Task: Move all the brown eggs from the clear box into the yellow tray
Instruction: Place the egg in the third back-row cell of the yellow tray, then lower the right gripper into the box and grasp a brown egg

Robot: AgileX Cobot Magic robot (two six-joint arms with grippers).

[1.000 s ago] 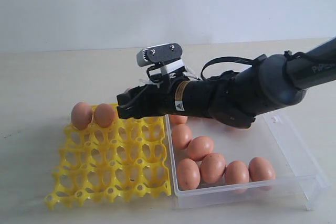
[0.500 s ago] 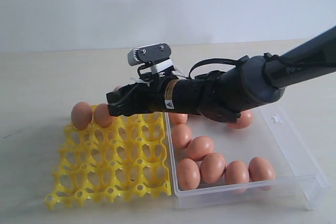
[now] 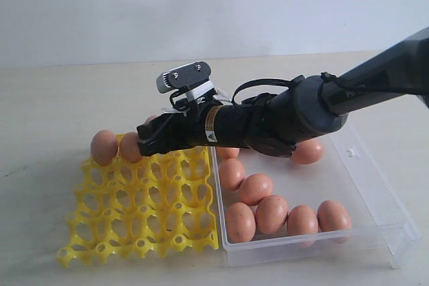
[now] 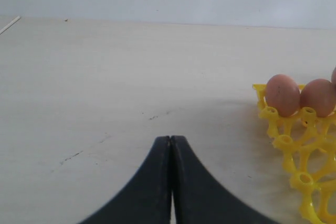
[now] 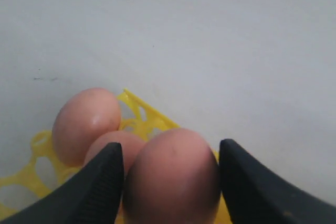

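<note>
— Jaws of the right gripper (image 5: 169,153), as we see them, are pinching a held egg (image 5: 173,182), one jaw on each flank. Its long axis seems to us to run along the jaws, though its lower end is cut off from view.

— And where do we place it against the yellow tray (image 3: 134,213)?

— We have it hanging over the tray's far row, just beside the two seated eggs (image 3: 132,147), on the side toward the box. The free cup we judge to be the target lies below the jaws, next to the nearer seated egg. By our reading the coming move is a short descent with little sideways travel.

— What of the others?

— We see the remaining brown eggs (image 3: 271,213) lying in the clear box (image 3: 379,199), which is set just beside the tray, under and behind the arm.

— And the left gripper (image 4: 170,145)?

— Its jaws are pressed together on nothing, over the bare surface (image 4: 105,77), with the tray's corner some way off. We rate the right arm far the nearer.
</note>
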